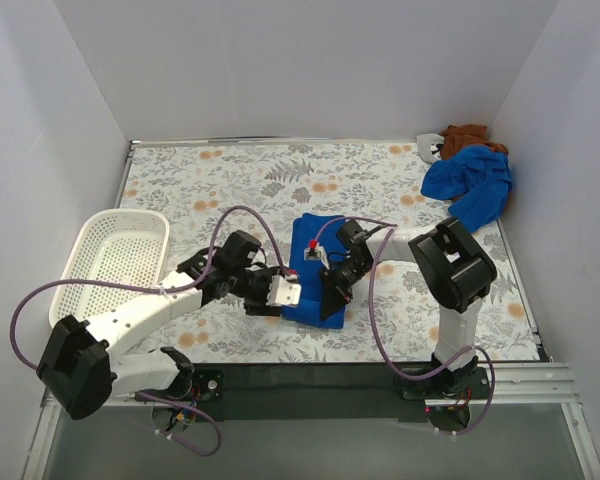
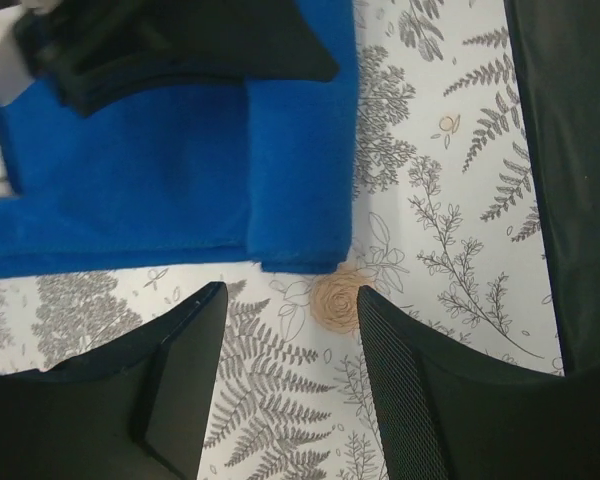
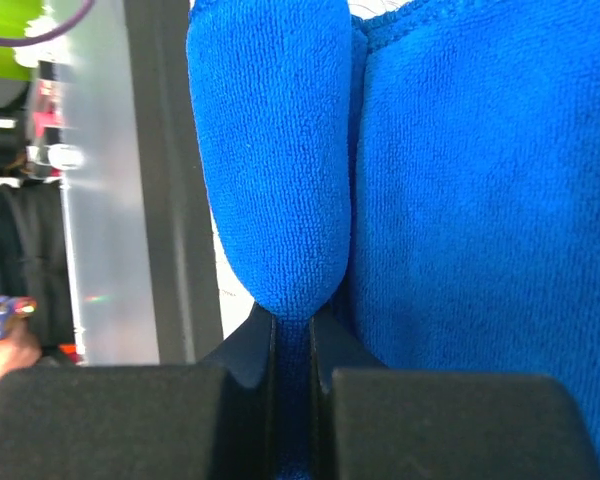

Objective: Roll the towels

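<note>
So: right gripper (image 3: 292,335) is pinched on the towel (image 1: 302,245), and left gripper (image 2: 290,300) hangs empty just off its corner.

Towel sits mid-table between my two arms, and in the top view its long axis runs from the far side toward my bases. My right jaws are closed almost flat on a fat rolled fold (image 3: 275,150) at the near end, so that arm is the one actually in contact. From the left wrist view, the towel's corner lies straight ahead of my left fingers (image 2: 185,360). They're about half spread with only floral tabletop (image 2: 450,200) between them, touching nothing. My guess is that the next move depends on getting the left side onto that near edge so the roll goes away from me evenly. The other towel (image 1: 470,185) is heaped in the far right corner, well apart.
</note>
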{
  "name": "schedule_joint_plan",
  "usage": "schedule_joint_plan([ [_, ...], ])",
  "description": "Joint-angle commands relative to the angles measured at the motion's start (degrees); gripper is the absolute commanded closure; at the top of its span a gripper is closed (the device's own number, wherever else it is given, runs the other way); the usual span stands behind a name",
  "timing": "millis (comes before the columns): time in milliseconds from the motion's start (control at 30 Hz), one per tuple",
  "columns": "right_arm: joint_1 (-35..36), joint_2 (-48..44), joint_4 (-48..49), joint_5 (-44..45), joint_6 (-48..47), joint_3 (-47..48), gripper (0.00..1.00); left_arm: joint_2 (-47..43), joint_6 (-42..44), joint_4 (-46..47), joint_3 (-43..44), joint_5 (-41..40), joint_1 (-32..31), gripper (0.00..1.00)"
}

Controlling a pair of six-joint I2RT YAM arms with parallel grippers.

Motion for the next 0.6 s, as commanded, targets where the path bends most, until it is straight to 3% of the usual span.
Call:
schedule_joint_plan([
  [0, 0.0, 3.2, -1.6, -2.0, -1.5, 1.7, 0.99, 1.0, -1.8, 10.5, -3.7, -9.9, -6.8, 0.48],
  [200, -1.8, 7.8, -3.3, -3.9, -1.7, 3.4, 0.99, 6.1, -4.7, 19.1, -5.2, -14.7, -16.4, 0.48],
  [333, -2.3, 8.0, -3.8, -3.0, -1.0, 4.8, 0.99, 12.2, -4.0, 20.9, -6.2, -17.0, -18.2, 0.51],
  [467, -2.7, 5.8, -4.7, -2.7, -0.5, 5.7, 0.94, 17.5, -2.9, 17.9, -5.8, -17.6, -18.6, 0.77],
  [567, -4.6, 2.8, -4.8, -0.3, 0.4, 5.8, 0.79, 18.8, -2.6, 13.6, -4.5, -15.6, -18.5, 0.89],
])
